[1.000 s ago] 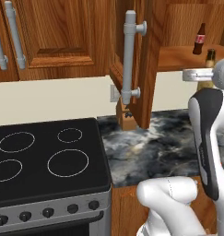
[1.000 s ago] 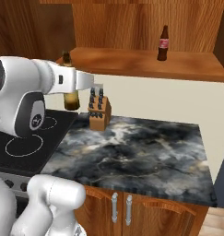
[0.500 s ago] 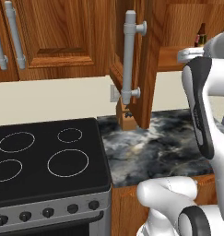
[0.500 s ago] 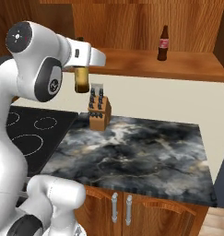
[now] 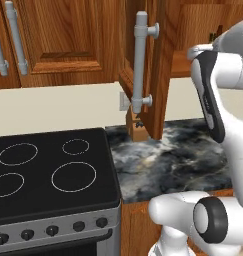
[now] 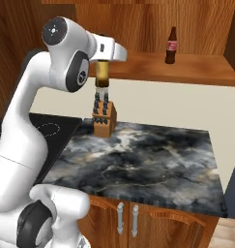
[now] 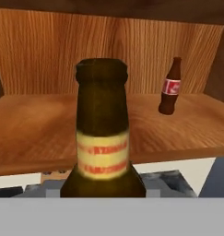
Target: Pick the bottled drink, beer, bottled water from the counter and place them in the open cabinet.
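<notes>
Careful, your gripper (image 6: 102, 81) is clamped on the beer (image 7: 103, 138). Glass is hard, slippery and can break, so keep holding its fat body, not the thin neck.

The white arm rises from the base, bends at a low elbow, and its forearm rises steeply to a wrist at shelf height. The tool (image 6: 103, 73) reaches forward from the wrist, roughly level, its jaws closed on the beer (image 6: 103, 72), which it holds upright, up off the table, the bottle's neck close before the hand camera.
</notes>
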